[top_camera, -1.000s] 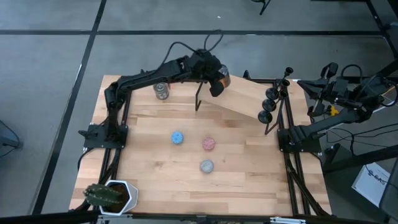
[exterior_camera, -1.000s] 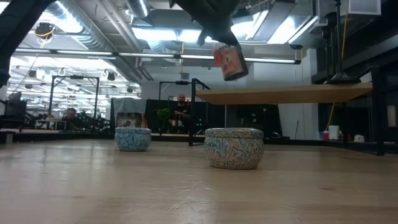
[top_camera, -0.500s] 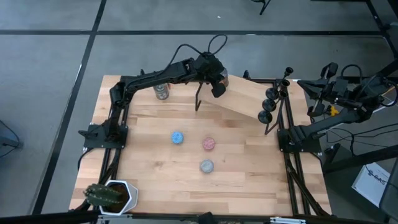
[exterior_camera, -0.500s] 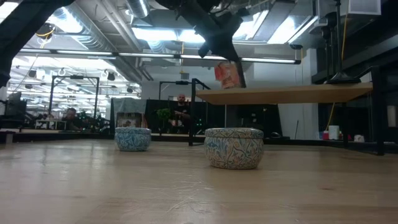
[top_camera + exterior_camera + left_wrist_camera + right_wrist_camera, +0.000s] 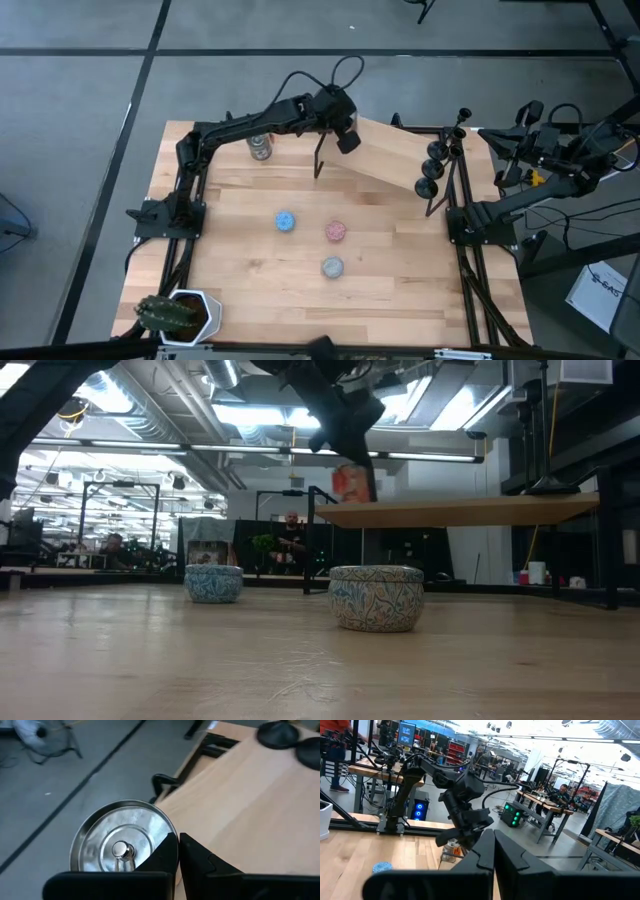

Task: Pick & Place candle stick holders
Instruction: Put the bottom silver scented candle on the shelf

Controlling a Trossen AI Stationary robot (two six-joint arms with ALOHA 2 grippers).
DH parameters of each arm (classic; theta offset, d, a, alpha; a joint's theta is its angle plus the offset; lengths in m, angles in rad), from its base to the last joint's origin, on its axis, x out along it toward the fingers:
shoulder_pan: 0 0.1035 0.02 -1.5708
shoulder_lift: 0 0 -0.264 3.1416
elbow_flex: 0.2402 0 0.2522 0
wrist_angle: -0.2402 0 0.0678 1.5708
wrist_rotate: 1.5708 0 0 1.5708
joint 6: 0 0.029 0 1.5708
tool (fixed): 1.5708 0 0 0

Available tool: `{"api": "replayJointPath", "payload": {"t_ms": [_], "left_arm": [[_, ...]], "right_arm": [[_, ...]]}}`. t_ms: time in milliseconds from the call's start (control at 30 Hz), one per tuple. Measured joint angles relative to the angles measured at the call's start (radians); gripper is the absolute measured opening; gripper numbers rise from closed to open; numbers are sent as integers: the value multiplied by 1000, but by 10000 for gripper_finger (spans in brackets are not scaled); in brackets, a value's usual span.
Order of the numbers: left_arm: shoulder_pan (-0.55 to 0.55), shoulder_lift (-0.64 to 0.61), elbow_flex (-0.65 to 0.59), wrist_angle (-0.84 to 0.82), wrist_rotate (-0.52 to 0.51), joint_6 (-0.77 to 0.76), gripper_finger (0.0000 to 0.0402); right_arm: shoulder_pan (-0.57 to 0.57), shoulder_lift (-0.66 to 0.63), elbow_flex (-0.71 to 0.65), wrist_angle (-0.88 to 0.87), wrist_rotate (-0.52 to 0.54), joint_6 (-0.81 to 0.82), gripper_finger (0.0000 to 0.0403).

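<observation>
Three black candle stick holders (image 5: 432, 165) stand in a row at the right end of a raised wooden shelf (image 5: 395, 160); two of their bases show in the left wrist view (image 5: 277, 732). My left gripper (image 5: 346, 133) hangs over the shelf's far left end, well away from the holders, shut on a shiny metal can (image 5: 120, 847) with a red label (image 5: 352, 482). My right gripper (image 5: 494, 845) is shut and empty, off the table's right edge beyond the holders. My left gripper pinches the can at the rim of its round end (image 5: 167, 844) between its two fingers, which stand almost together. The fingers come from above, slanting down. The can hangs below them, lifted clear just above shelf height.
A second shiny can (image 5: 260, 147) stands at the far left of the table. Blue (image 5: 286, 221), pink (image 5: 336, 231) and grey (image 5: 332, 267) round tins lie mid-table. A potted plant (image 5: 180, 313) sits at the near left corner. People are in the room behind.
My left gripper has turned and drawn slightly toward the table's left edge, still shut on the can. The can has swung in under the gripper, come down a little, and now hangs more nearly upright than before.
</observation>
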Motion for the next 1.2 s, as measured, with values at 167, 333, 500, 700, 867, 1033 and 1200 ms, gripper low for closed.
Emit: {"api": "replayJointPath", "payload": {"t_ms": [167,333,500,700,867,1033,1200], "left_arm": [[8,0,0,1,-24,0,15],[18,0,0,12,3,0,13],[19,0,0,17,-6,0,21],[18,-3,0,24,-7,0,54],[17,-3,0,22,-7,-8,80],[-7,-26,-3,39,35,-6,87],[-69,-98,-1,51,27,59,80]], "right_arm": [[0,0,0,0,0,0,5],[0,0,0,0,0,0,5],[0,0,0,0,0,0,5],[0,0,0,0,0,0,5],[0,0,0,0,0,0,5],[0,0,0,0,0,0,5],[0,0,0,0,0,0,5]]}}
